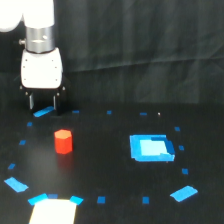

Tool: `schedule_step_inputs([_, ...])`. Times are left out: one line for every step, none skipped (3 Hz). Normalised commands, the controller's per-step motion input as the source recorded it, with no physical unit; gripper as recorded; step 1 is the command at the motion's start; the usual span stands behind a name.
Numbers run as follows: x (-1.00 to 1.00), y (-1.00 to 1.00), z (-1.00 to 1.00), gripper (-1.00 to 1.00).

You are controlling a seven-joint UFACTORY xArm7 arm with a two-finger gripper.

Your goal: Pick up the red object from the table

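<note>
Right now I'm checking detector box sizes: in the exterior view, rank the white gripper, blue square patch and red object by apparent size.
1. white gripper
2. blue square patch
3. red object

The patch looks clearly larger than the red object.

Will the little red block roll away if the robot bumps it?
Probably not: the red object stands upright on its flat end on the table. It looks stiff, likely light. Being stubby, it should slide rather than tip.

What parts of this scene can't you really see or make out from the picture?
- Arm above the gripper: cut off by the exterior view's top edge.
- Gripper fingers: dark against the black table, too blurred to tell open or shut.
- Pale patch: cut off by the bottom edge.
- Red object: exact shape blurred.
</note>
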Motion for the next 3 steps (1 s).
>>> schedule_step_inputs([1.0, -0.95, 0.77, 0.97])
schedule_step_inputs([1.0, -0.99, 0.58, 1.0])
schedule_step_inputs([0.47, -1.0, -0.46, 0.79])
